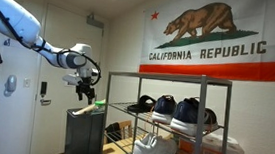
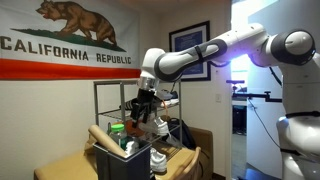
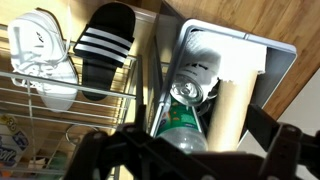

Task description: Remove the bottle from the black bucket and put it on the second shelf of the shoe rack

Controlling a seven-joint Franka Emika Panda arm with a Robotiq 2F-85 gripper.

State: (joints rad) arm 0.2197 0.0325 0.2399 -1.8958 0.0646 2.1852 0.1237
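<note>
Here the fingers (image 3: 100,155) hang spread wide, empty, above the bottle (image 3: 186,125) in the black bucket (image 3: 275,60).

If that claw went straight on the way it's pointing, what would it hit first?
Probably the small pale-and-green bottle in the tall black bucket directly below the gripper; depth is unclear.

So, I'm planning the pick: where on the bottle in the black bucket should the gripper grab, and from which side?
Probably the top of the bottle, just under its cap, from straight above. It stands cap-up inside the black bucket, whose walls block the sides; the tan tube leans close beside it, so avoid that side.
</note>
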